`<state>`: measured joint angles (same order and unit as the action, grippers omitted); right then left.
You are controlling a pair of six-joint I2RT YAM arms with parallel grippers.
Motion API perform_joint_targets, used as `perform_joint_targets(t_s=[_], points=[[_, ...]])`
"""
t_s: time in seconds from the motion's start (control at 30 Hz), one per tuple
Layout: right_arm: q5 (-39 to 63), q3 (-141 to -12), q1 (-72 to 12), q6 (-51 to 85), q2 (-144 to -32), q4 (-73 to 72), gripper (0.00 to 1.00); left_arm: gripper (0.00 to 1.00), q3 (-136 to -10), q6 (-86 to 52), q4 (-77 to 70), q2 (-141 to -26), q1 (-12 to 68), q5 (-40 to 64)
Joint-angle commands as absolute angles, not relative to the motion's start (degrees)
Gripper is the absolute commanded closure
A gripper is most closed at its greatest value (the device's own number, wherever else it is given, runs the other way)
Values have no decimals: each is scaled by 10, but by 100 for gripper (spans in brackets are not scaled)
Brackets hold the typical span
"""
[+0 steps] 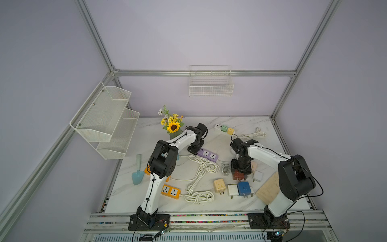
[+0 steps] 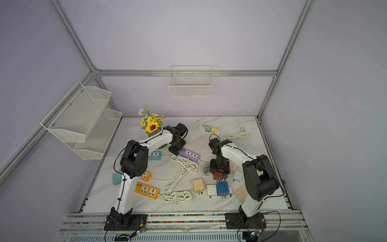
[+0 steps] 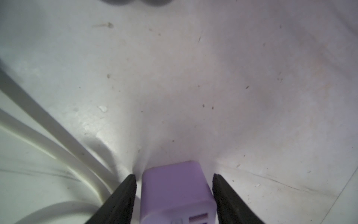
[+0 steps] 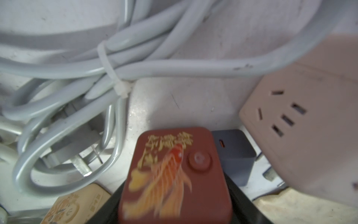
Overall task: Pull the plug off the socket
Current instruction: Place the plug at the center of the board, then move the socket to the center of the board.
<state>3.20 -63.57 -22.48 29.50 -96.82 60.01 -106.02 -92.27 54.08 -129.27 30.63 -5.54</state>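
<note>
Black fingers (image 3: 126, 194) of the left gripper (image 3: 173, 175) stand apart on either side of the end of the purple power strip (image 3: 174, 194), with a slit of marble table (image 3: 193, 77) showing on each side, so they are open and grip nothing. In a top view the strip's (image 1: 208, 155) universal sockets look empty. The right gripper (image 4: 176, 199) has its fingers (image 4: 237, 194) close against both flanks of the red-brown plug (image 4: 174, 174), the cube with a goldfish printed on it. The block is blurred, and I cannot tell whether the fingers clamp it or only bracket it. In a top view this plug (image 1: 238, 175) sits low at the table among other loose adapters, well apart from the purple strip, and its prongs seem to point bare toward the near edge. Just beside it lie a grey adapter (image 4: 236, 155), a pale pink socket cube (image 4: 300, 126) and a tied grey cable bundle (image 4: 116, 64). By my reading the pull itself is done: the plug is in no socket. What seems left is moving on to the plugs still in the white strip at the back.
</note>
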Motion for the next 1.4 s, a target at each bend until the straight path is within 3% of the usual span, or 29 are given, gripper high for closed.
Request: perform_joint_targets(t_s=[0.0, 0.3, 0.6, 0.87, 1.03, 1.23, 1.37], points=[[17, -648, -221, 293, -974, 603, 30, 34, -1064, -915, 548, -1252, 302, -72], [1, -679, -221, 299, -950, 616, 26, 29, -1078, -907, 548, -1238, 308, -76], [-86, -795, -218, 258, -922, 614, 20, 25, -1113, -869, 551, -1220, 316, -78], [-124, -859, -185, 83, -954, 426, 23, 23, -1173, -814, 555, -1221, 330, -73], [-23, -808, -145, -51, -965, 256, 24, 23, -1205, -796, 551, -1235, 335, -54], [93, -859, -71, -140, -1061, 251, 28, 23, -1269, -778, 548, -1278, 341, -9], [177, -824, -51, -250, -1077, 203, 26, 23, -1296, -781, 549, -1305, 341, 18]])
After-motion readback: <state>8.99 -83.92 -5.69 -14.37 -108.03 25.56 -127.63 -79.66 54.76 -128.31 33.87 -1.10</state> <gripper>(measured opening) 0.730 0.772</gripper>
